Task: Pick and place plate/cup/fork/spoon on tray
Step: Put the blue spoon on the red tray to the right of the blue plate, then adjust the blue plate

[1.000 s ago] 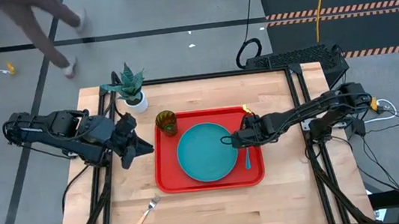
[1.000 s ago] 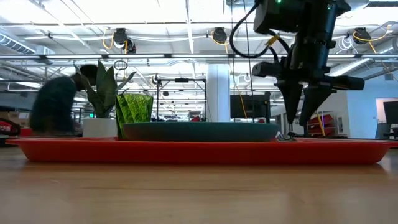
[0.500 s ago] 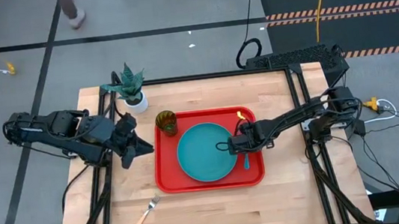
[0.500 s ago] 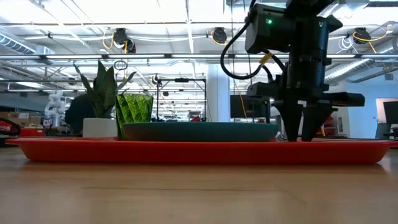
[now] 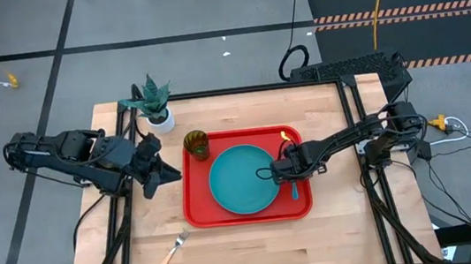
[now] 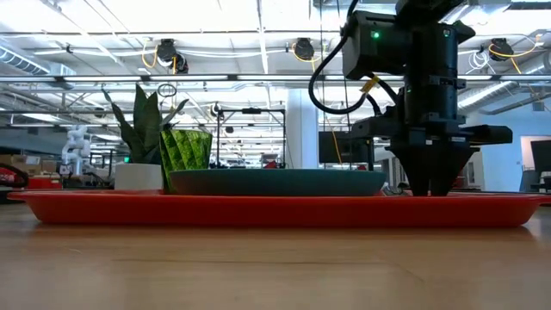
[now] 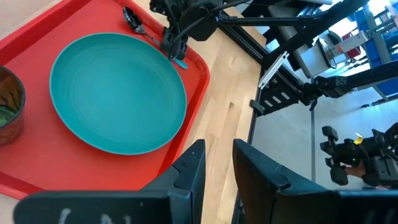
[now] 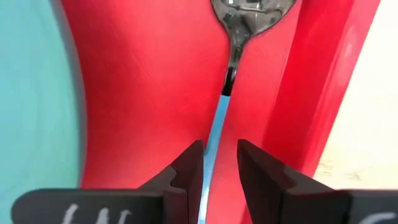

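The red tray (image 5: pixel 196 212) lies mid-table. On it are the teal plate (image 5: pixel 243 178), the olive-green cup (image 5: pixel 196 144) at its far left corner, and the spoon (image 8: pixel 233 56), which lies flat along the tray's right rim, its blue handle end (image 5: pixel 294 192) toward the near edge. My right gripper (image 5: pixel 283 173) stands low over the spoon, right of the plate, part open around its handle. The fork (image 5: pixel 168 255) lies on the bare wood near the front left. My left gripper (image 5: pixel 173 172) waits left of the tray, fingers nearly together and empty. My right gripper has the spoon's blue handle (image 8: pixel 217 121) between its two fingers, just behind the dark metal neck. The fingers (image 8: pixel 194 163) point down from above, one on each side of the handle, across it. The spoon lies flat on the tray floor, bowl (image 8: pixel 249 15) toward the far edge.
A white pot with a green plant (image 5: pixel 154 106) stands at the table's far left, behind the cup. Bare wood lies in front of the tray and to its left. The tray's raised right rim (image 8: pixel 323 93) runs close beside the spoon.
My right gripper has come down onto the tray floor and shifted a little toward the plate and the near edge. In the low view its fingertips, apart before, now overlap, as the gripper has turned. The spoon has stayed on the tray. A person beyond the table's far side has walked out of view.
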Motion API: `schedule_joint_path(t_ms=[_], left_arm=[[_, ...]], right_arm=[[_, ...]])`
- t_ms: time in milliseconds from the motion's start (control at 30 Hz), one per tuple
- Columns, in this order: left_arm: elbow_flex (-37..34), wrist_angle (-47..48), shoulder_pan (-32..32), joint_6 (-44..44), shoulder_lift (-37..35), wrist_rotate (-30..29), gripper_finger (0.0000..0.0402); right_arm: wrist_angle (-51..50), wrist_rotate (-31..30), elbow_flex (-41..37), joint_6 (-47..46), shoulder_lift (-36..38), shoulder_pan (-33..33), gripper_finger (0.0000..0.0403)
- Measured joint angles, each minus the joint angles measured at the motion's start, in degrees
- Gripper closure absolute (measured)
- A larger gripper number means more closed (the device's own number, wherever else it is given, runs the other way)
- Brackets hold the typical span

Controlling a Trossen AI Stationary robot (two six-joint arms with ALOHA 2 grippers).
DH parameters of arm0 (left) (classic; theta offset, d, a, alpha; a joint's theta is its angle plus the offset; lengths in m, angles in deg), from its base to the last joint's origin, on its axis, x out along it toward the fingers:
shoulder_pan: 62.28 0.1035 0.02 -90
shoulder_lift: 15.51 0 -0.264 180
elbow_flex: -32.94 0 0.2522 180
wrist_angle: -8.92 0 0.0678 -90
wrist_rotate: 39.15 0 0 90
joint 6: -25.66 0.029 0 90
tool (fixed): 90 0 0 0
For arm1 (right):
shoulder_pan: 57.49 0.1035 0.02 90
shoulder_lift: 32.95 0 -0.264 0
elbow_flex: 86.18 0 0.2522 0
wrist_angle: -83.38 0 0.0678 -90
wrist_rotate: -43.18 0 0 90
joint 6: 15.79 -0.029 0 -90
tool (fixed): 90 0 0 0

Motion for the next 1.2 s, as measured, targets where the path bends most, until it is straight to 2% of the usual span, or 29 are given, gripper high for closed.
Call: schedule_joint_path(t_ms=[567, 1000, 1067, 1200], left_arm=[[0.0, 0.0, 0.0, 0.0, 0.0, 0.3, 0.0318], [0.0, 0.0, 0.0, 0.5, 0.0, 0.3, 0.0318], [0.0, 0.0, 0.0, 0.5, 0.0, 0.3, 0.0318], [0.0, -0.1, 0.0, 0.2, 0.0, 0.0, 0.0318]], right_arm=[[0.5, 0.3, 0.0, 1.3, 0.8, 0.0, 0.0343], [-2.0, -1.6, 0.1, 0.8, 13.8, 0.0, 0.0308], [-0.1, -1.6, 0.0, 1.2, 14.7, 0.0, 0.0308], [9.9, -3.6, 0.0, 4.9, 15.0, 0.0, 0.0307]])
